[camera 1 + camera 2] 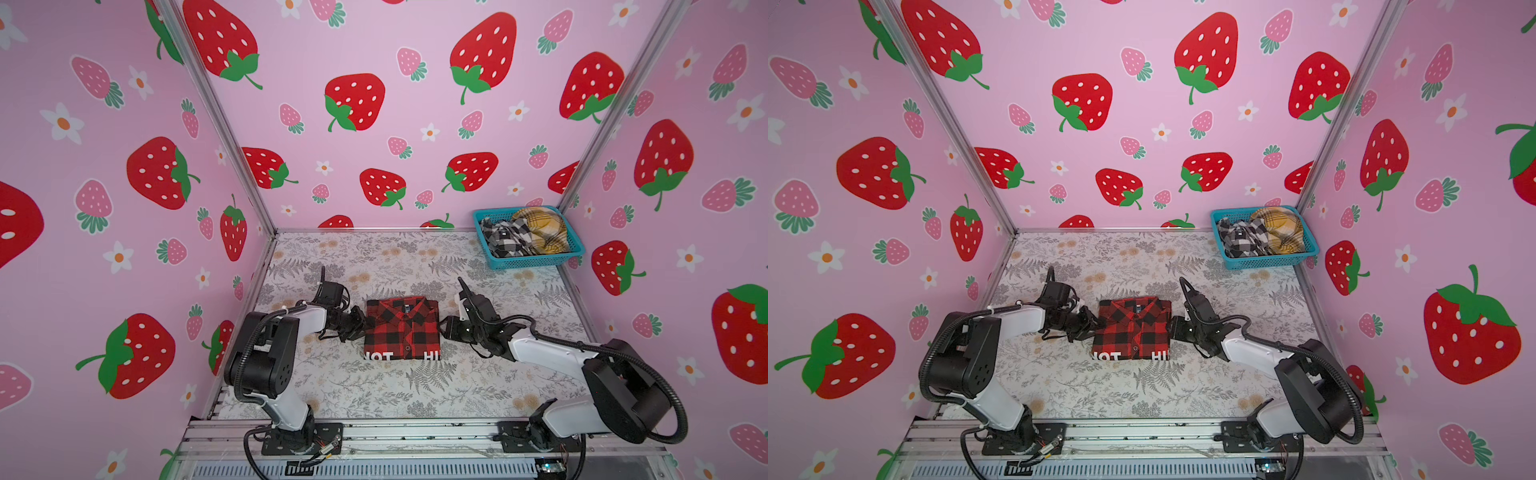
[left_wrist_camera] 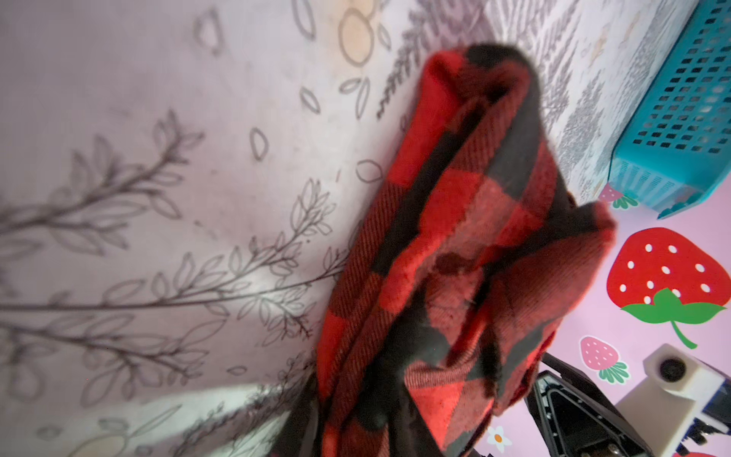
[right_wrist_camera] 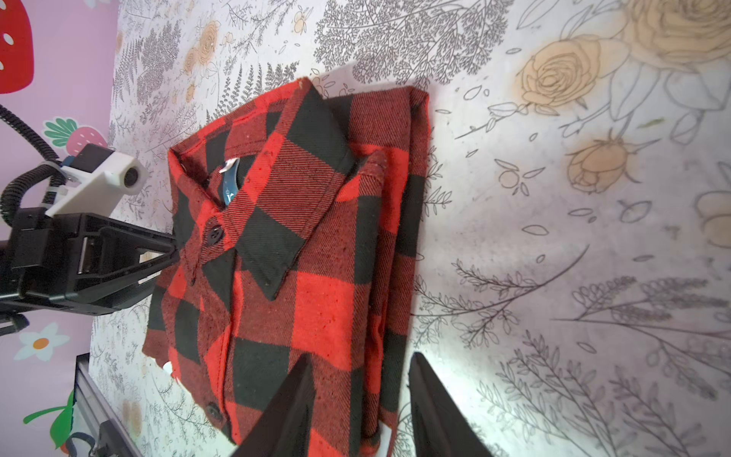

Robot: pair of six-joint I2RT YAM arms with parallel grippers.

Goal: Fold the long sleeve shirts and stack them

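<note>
The folded red shirt (image 1: 402, 328) lies on the desk (image 1: 374, 390) between both arms. The right gripper (image 3: 360, 356) straddles its right edge, jaws apart, holding nothing; the left gripper (image 1: 360, 323) meets the left edge, grip unclear

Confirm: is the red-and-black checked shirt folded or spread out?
Folded. The red-and-black checked shirt lies as a compact rectangle, collar on top, no sleeves sticking out, layers stacked along its edge.

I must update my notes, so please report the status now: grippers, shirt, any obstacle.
Left gripper at red shirt edge, grip unclear. Right gripper open, straddling the opposite edge. Shirt folded, flat on table. Nothing in the way; basket in far corner.
</note>
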